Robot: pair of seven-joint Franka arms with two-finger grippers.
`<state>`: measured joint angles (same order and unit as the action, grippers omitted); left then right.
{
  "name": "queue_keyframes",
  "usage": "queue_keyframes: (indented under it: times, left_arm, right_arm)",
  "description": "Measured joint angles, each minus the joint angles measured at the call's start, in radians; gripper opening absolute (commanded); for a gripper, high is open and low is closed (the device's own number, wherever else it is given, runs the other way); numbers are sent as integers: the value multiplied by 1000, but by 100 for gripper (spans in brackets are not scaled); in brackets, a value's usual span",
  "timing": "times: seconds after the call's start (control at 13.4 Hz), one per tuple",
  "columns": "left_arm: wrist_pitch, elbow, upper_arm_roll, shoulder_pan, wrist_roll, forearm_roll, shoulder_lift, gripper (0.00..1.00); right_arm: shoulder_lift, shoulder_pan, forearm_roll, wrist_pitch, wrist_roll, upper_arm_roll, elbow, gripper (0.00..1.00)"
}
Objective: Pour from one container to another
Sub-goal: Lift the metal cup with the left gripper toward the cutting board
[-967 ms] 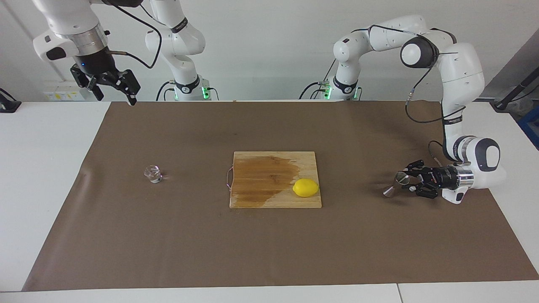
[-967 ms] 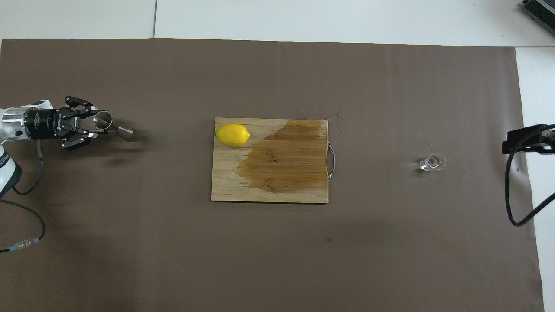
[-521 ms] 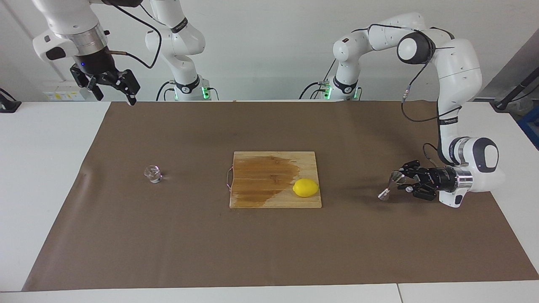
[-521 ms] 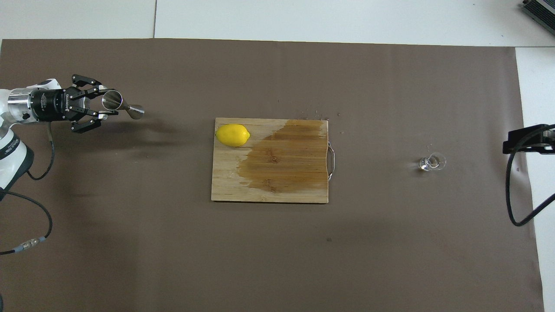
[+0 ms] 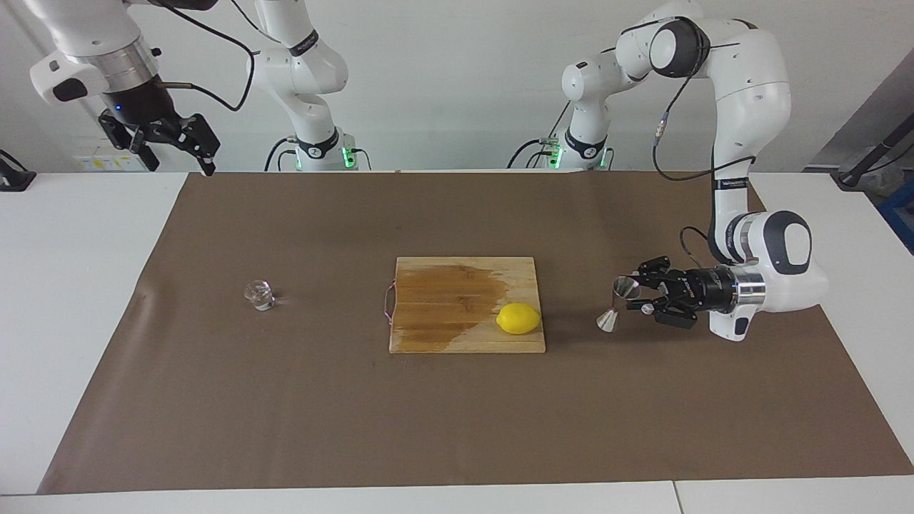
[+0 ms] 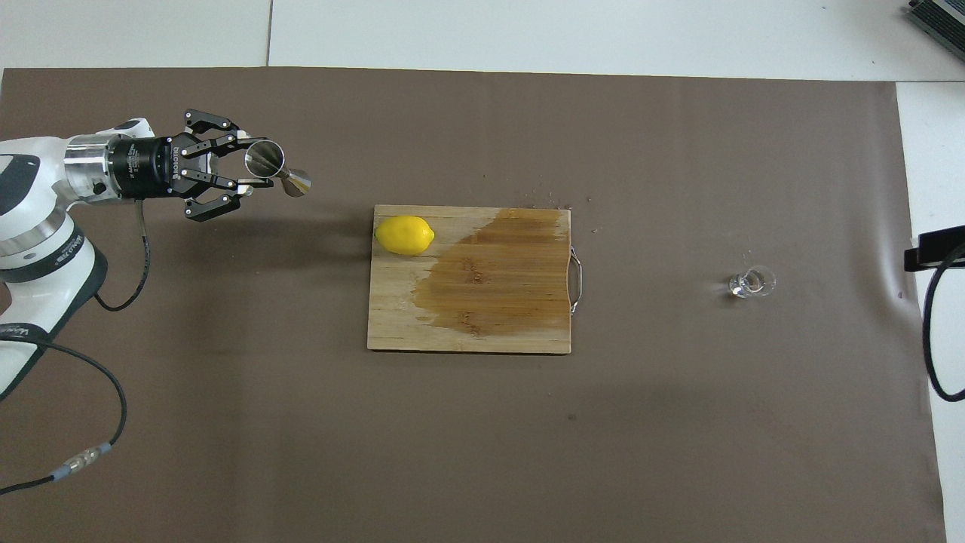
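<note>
I see a white surface (image 5: 78, 285) covered by a large brown paper mat (image 5: 457, 414), with two white arms mounted at its robot end.

My left gripper (image 5: 640, 296) is turned sideways, well above the mat at the left arm's end of the surface. Its fingers (image 6: 249, 183) are closed around the upper cone of the steel jigger (image 5: 618, 304), an hourglass shape of two cones joined at a narrow waist. The jigger is held upright, its open upper cup facing up and its lower cone pointing down toward the mat. Its base hangs well clear of the mat. It sits between the gripper and the cutting board.

A wooden cutting board (image 5: 428, 335) lies in the middle of the mat, with a dark wet-looking patch (image 6: 497, 279) across much of it. A yellow lemon (image 5: 518, 318) rests on the board, at the corner toward the left arm's end.

The small clear glass cup (image 5: 259, 295) stands upright on the mat toward the right arm's end, well apart from the board and from the jigger.

My right gripper (image 5: 173, 143) waits, raised high above the corner of the mat at the right arm's end, fingers spread apart and holding nothing.
</note>
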<state>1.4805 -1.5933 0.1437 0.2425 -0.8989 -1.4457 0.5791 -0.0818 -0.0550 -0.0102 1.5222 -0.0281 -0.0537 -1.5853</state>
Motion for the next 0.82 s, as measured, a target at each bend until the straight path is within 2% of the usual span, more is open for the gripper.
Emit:
queue_keyframes:
  times: [0.22, 0.45, 0.6, 0.82]
  left_arm:
    - [34, -96, -227, -276, 0, -154, -65, 44]
    - [59, -175, -401, -510, 0, -282, -98, 45]
    - [86, -214, -456, -610, 1, -346, -110, 45]
    - [145, -255, -481, -700, 5, -403, -125, 45]
  right_arm:
    - [-6, -7, 50, 0, 74, -1, -20, 100]
    - [-34, -67, 169, 25, 300, -6, -76, 100]
    - [-47, -84, 192, 66, 479, -11, -101, 100]
    - [-56, -88, 251, 81, 709, -11, -152, 100]
